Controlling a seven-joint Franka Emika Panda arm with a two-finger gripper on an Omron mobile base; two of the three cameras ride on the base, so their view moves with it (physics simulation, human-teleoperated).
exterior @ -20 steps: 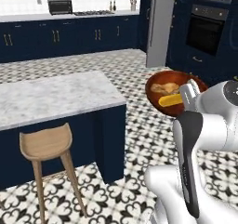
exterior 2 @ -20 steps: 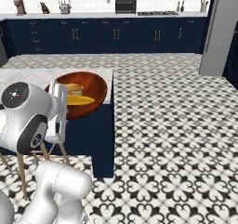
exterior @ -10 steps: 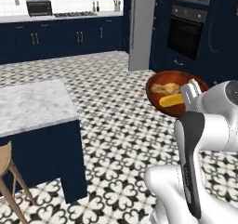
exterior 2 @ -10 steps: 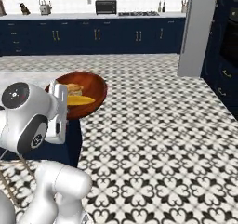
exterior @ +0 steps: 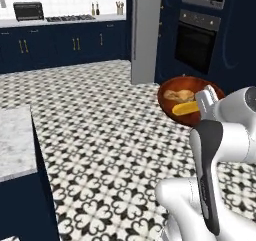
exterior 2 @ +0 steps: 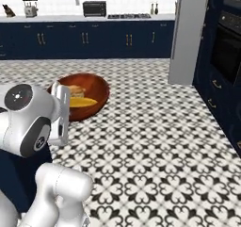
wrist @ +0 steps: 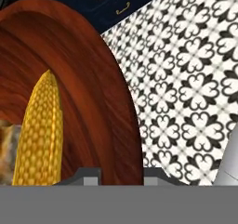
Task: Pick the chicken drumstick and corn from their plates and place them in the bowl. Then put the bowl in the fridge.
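Observation:
My gripper (exterior: 201, 108) (exterior 2: 66, 104) (wrist: 122, 173) is shut on the rim of the glossy reddish-brown bowl (exterior: 199, 85) (exterior 2: 96, 85) (wrist: 93, 88), holding it in the air above the patterned floor. Inside it lie the yellow corn (exterior: 186, 107) (exterior 2: 81, 101) (wrist: 39, 135) and the golden-brown chicken drumstick (exterior: 178, 95) (exterior 2: 75, 90) (wrist: 6, 144), side by side. The tall grey fridge (exterior: 146, 32) (exterior 2: 188, 33) stands ahead, beyond the bowl, and shows as a plain grey side. The plates are out of view.
A built-in oven (exterior: 197, 42) (exterior 2: 226, 47) in navy cabinets stands to the right of the fridge. The marble island (exterior: 15, 140) lies at the left edge. Along the back wall runs a counter with a toaster oven (exterior 2: 94, 8). Open tiled floor (exterior 2: 155, 141) stretches ahead.
The whole scene has slid left as the base turned: the island and stool left the middle, the fridge and oven came closer. The bowl stays in my grip.

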